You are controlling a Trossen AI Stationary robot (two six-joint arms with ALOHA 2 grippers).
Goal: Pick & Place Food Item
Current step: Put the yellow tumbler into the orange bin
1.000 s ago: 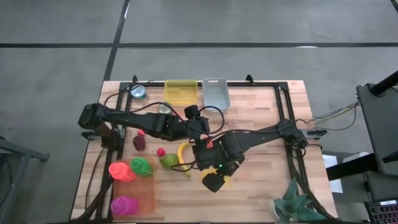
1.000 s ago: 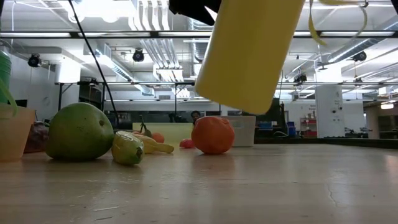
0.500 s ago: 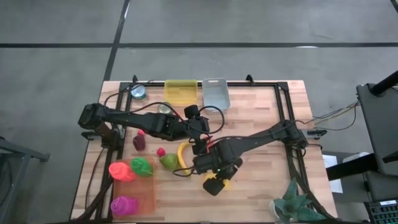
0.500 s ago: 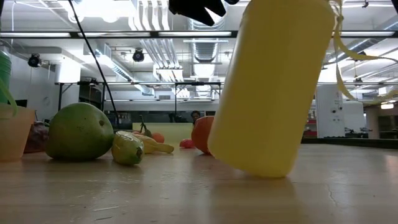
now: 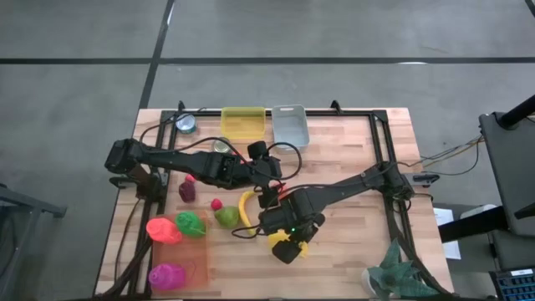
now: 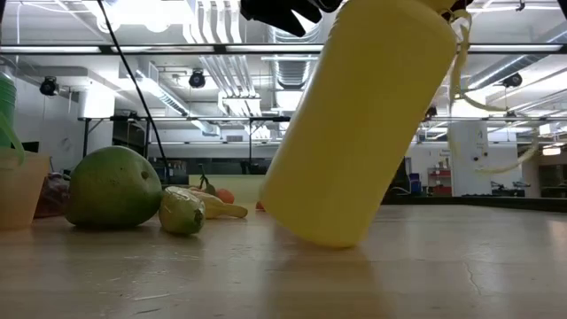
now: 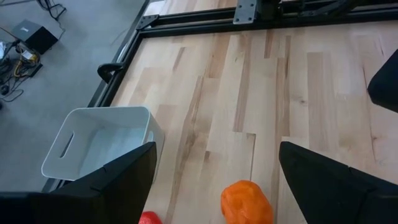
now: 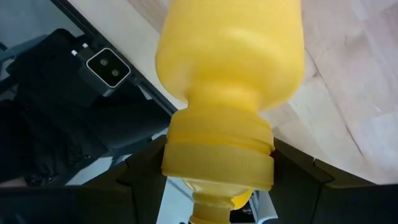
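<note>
Right gripper (image 5: 287, 240) clamped on neck of yellow bottle (image 6: 354, 124). Bottle has been lowered within the last second: hung clear of the wooden table (image 5: 351, 167) before, now tilted with its base edge apparently touching the boards, near front middle, just beside banana (image 5: 244, 209). Placement judged nearly done; release outstanding. Left gripper (image 7: 214, 180) spread wide, empty, hovering above orange fruit (image 7: 247, 202).

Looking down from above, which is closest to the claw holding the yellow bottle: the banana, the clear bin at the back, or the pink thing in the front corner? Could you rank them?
From the right gripper, shut on the yellow bottle:
1. Banana, just beside it, toward the left arm's side.
2. Pink item, at the front corner on the left side.
3. Clear bin, at the table's back edge.
</note>
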